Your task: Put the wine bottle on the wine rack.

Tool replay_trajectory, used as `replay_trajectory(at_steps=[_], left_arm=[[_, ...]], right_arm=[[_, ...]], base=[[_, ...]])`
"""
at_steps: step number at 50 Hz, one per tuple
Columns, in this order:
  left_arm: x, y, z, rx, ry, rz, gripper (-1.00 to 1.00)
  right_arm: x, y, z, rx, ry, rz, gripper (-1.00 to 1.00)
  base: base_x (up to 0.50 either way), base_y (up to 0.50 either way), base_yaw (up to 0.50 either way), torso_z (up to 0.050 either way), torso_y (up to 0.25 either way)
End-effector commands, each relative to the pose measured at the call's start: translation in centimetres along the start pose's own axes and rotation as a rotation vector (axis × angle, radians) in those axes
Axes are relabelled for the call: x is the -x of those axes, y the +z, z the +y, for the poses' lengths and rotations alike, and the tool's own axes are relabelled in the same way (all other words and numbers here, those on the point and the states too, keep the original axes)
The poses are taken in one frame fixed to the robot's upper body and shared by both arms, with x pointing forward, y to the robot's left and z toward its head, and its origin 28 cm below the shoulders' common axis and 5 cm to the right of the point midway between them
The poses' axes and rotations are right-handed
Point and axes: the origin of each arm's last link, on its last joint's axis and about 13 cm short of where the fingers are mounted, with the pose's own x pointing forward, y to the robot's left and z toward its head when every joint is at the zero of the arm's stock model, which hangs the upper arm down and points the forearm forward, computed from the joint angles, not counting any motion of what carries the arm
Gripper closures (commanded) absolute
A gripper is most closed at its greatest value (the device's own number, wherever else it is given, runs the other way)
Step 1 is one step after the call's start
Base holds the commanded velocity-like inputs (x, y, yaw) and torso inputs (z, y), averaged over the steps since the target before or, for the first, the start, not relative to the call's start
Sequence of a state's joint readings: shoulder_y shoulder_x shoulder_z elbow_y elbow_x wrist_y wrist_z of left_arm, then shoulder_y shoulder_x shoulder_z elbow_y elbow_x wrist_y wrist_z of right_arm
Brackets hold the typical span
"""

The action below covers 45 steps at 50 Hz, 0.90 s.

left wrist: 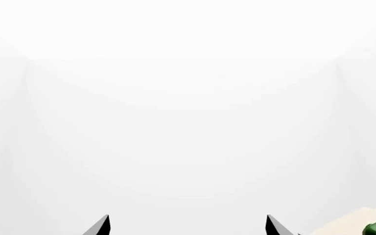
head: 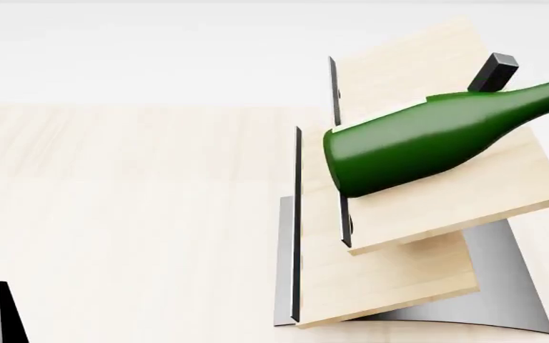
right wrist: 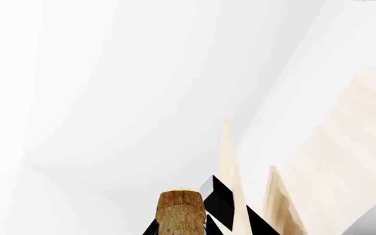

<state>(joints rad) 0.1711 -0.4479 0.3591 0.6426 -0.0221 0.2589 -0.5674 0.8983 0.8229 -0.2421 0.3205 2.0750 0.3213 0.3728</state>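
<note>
A: What sits closest to the head camera?

B: A dark pointed fingertip of the left gripper (head: 5,312), at the near left of the pale wooden table (head: 112,200). In the left wrist view its two black fingertips (left wrist: 98,226) stand far apart with only white wall between them, gripping nothing.

A: And beyond that?

B: The wine rack (head: 399,264), two slanted light-wood boards with thin black edge strips on a curved grey metal base, stands toward the table's right side. The upper board overlaps the lower one.

A: Where is the bottle?

B: The slim dark green glass wine bottle (head: 417,143) lies tilted across the upper board, its base toward the board's black left strip, its neck running up and off toward the right edge of view. A small black peg (head: 492,71) rises just behind the neck.

A: The right gripper?

B: In the right wrist view the tan cork (right wrist: 180,210) shows between dark finger parts of the right gripper (right wrist: 195,215); whether they clamp the neck, I cannot tell.
</note>
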Motion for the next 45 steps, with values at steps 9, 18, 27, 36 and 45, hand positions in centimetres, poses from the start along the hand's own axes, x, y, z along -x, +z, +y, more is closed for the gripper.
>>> replay_trajectory(at_steps=[9,18,27,36,45], left_arm=[[0.05,-0.15,-0.03,0.0,-0.002,0.002,-1.0],[0.04,-0.2,-0.05,0.0,-0.002,0.003,-1.0],[0.02,-0.17,-0.07,0.001,-0.003,0.004,-1.0],[0.03,-0.1,-0.08,0.0,-0.004,0.004,-1.0],[0.04,-0.06,-0.09,0.0,-0.004,0.003,-1.0]], right_arm=[[-0.02,0.16,-0.36,0.012,0.023,-0.015,1.0],[-0.09,0.01,-0.66,0.01,0.017,-0.015,1.0],[-0.14,-0.19,-0.95,0.015,0.011,-0.012,1.0],[-0.08,-0.19,-0.81,0.019,0.036,-0.008,-1.0],[-0.07,-0.14,-0.91,0.013,0.037,-0.006,-1.0]], base=[[0.0,0.0,0.0,0.0,0.0],[0.0,0.0,0.0,0.0,0.0],[0.0,0.0,0.0,0.0,0.0],[0.0,0.0,0.0,0.0,0.0],[0.0,0.0,0.0,0.0,0.0]])
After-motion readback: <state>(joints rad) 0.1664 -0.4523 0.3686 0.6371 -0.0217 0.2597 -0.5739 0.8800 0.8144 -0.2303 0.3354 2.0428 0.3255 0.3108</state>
